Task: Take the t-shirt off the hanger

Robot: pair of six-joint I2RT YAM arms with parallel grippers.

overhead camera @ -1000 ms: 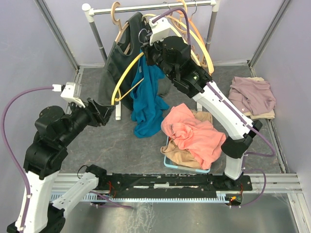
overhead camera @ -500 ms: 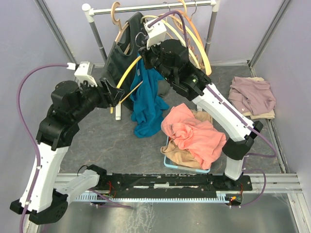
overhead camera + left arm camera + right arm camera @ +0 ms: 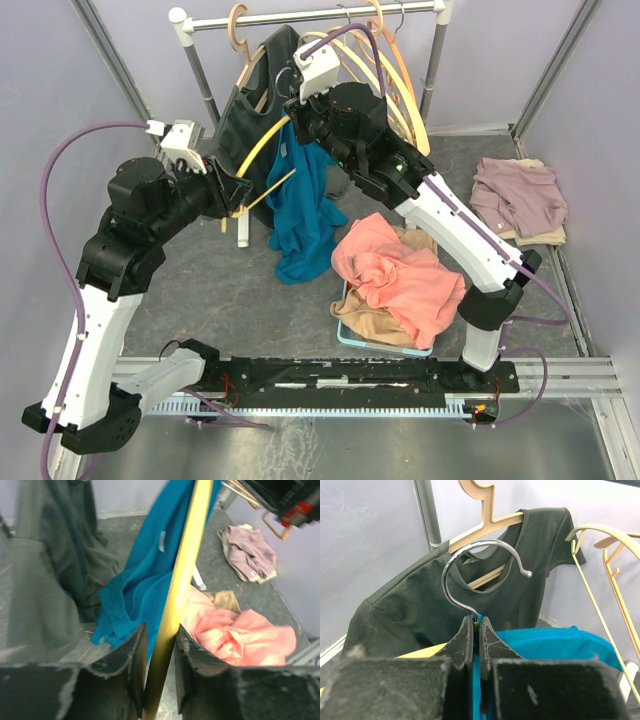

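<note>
At the left of the top view, the left hand is seen reaching across to the yellow hanger. In the left wrist view the hanger's sloping yellow arm is passed between the two fingers, which are closed against it on both sides, so the hanger is gripped low on that arm. Behind it, a dark t-shirt is hung on a beige hanger from the rail.

The teal t-shirt is draped over the yellow hanger and is hung down in loose folds between the two arms, with its lower end trailed on the grey counter. It has not yet been taken off the hanger.

Further right, the right hand is held high beside the rail. Its fingers are pressed fully together on the base of the metal hook of the yellow hanger, and the teal cloth is seen just beneath them. Several bare hangers are hung on the rail behind this arm.

Near the middle right, a coral garment is piled in a pale blue bin. At the far right, a mauve garment is laid on the counter.
</note>
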